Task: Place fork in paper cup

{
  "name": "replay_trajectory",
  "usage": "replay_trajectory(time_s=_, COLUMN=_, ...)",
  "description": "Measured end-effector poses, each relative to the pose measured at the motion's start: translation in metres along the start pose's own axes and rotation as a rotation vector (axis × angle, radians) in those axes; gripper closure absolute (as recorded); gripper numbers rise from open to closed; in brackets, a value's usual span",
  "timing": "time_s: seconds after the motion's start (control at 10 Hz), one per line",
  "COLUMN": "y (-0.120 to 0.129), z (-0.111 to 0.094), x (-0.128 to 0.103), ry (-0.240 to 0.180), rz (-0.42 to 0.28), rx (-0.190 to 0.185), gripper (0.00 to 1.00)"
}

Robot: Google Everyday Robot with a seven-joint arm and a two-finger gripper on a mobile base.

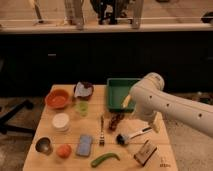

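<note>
tool (151, 121) hangs high under the white arm shell, over the right part of the worktop (75, 162), near the front corner of the green tray (120, 85) and well above the brush (132, 135) handle. it's released, carrying nothing.

fork (102, 131) lies flat mid-worktop, tines toward the near edge, untouched. paper cup (61, 121) stands upright left of it, apart from it, with the green cup (82, 107) just behind and to its right.

pick not started yet. risks as i see them:
- fork is thin and flat on the surface, so the tool may skid off it or pinch nothing if it comes down shallow.
- blue sponge (84, 144) just beside the tines and a dark reddish item (116, 121) near the handle, so a wide approach could snag either.
- brush head is close on the right, and the arm crossing left could drag it.
- cup is short and light, so a long fork dropped off-centre may tip it or lever out.
- green cup close by, easy wrong target if aim drifts.
</note>
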Motion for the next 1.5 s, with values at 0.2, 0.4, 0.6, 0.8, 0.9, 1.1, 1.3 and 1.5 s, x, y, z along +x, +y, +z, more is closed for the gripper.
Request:
replay_trajectory(time_s=0.2, y=-0.007, z=0.000, x=-0.011, ry=-0.011, rz=-0.085, rx=0.084, gripper=0.20)
replay_trajectory(time_s=0.4, y=-0.021, z=0.001, x=-0.021, ry=-0.026, rz=-0.158, rx=0.142, gripper=0.20)
replay_trajectory(time_s=0.6, y=-0.027, z=0.003, x=-0.027, ry=-0.038, rz=-0.204, rx=0.164, gripper=0.20)
replay_trajectory(time_s=0.8, y=-0.041, z=0.004, x=-0.038, ry=-0.041, rz=-0.253, rx=0.164, gripper=0.20)
replay_trajectory(time_s=0.9, y=-0.056, z=0.004, x=-0.047, ry=-0.036, rz=-0.284, rx=0.158, gripper=0.20)
replay_trajectory(time_s=1.1, y=-0.080, z=0.004, x=-0.063, ry=-0.027, rz=-0.329, rx=0.141, gripper=0.20)
replay_trajectory(time_s=1.3, y=-0.095, z=0.006, x=-0.073, ry=-0.020, rz=-0.352, rx=0.121, gripper=0.20)
replay_trajectory(time_s=1.5, y=-0.117, z=0.010, x=-0.087, ry=-0.021, rz=-0.364, rx=0.111, gripper=0.20)
